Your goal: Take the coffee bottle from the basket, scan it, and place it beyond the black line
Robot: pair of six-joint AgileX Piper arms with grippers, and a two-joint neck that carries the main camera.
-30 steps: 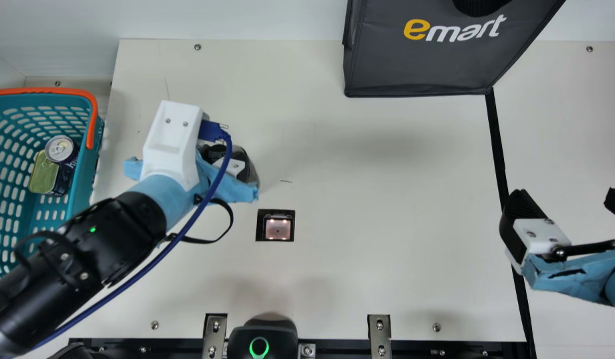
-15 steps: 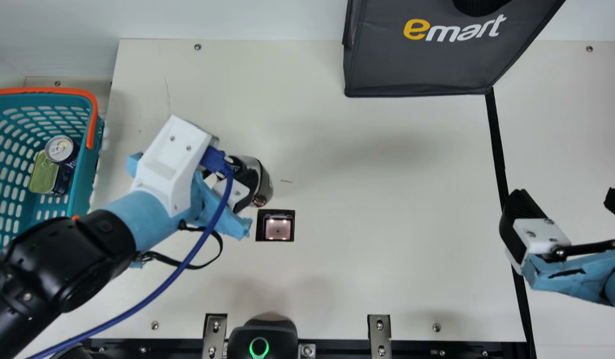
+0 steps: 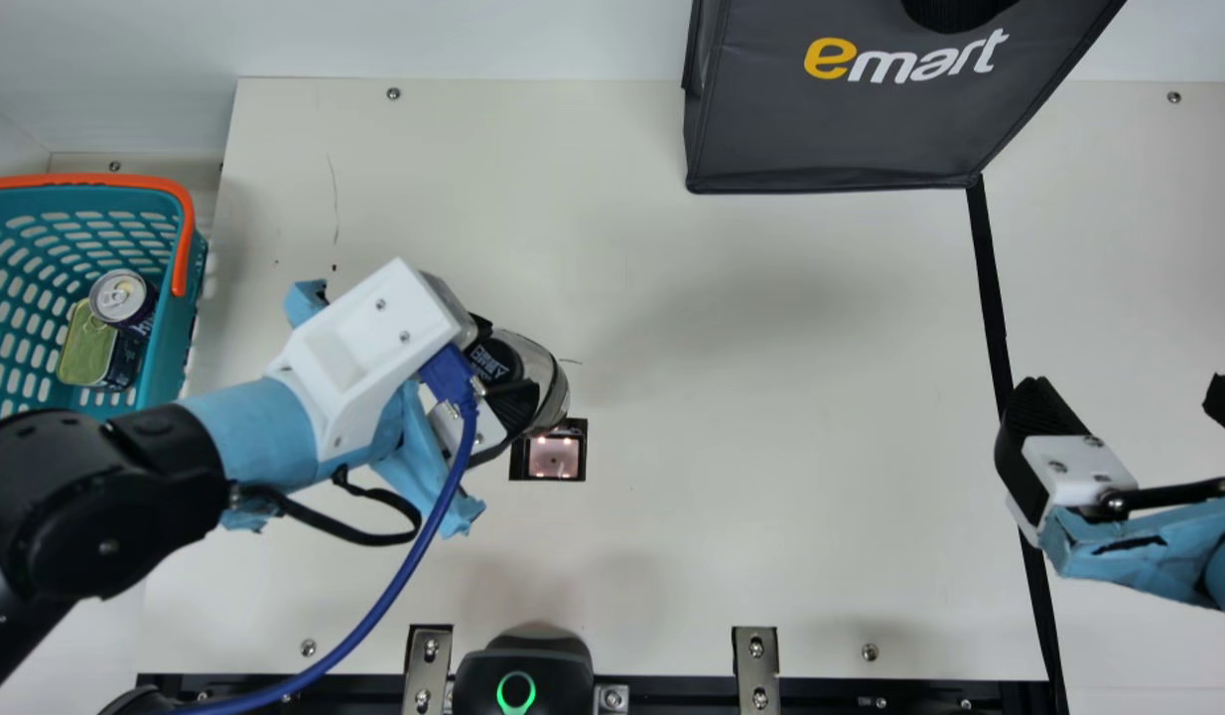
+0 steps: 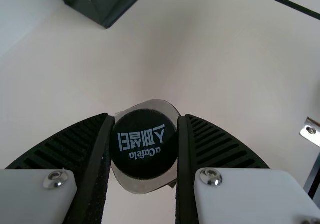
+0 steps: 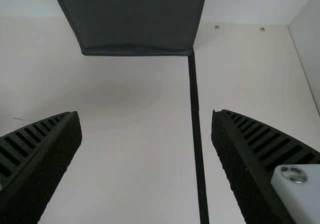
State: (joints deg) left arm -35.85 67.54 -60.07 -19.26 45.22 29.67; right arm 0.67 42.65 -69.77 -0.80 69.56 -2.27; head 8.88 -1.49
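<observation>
In the main view my left gripper (image 3: 498, 372) is shut on the coffee bottle (image 3: 545, 382), whose base tilts out beside the scanner window (image 3: 554, 457) and overlaps its upper edge. The left wrist view shows the bottle's black cap (image 4: 144, 144) between the ribbed fingers of my left gripper (image 4: 144, 134). Over at the right, my right gripper (image 3: 1134, 402) stands open above the black line (image 3: 990, 288). The same line (image 5: 196, 114) runs below the parted fingers of my right gripper (image 5: 146, 116) in the right wrist view.
The teal basket (image 3: 161, 382) at the far left holds a can (image 3: 121, 296) and a tin (image 3: 86, 348). A dark bag (image 3: 831, 129) stands at the back by the line's far end. A black device (image 3: 521, 680) sits at the front edge.
My left gripper has swung rightward and toward the table's front with the bottle, which now reaches the scanner window's edge. The right arm has kept still.
</observation>
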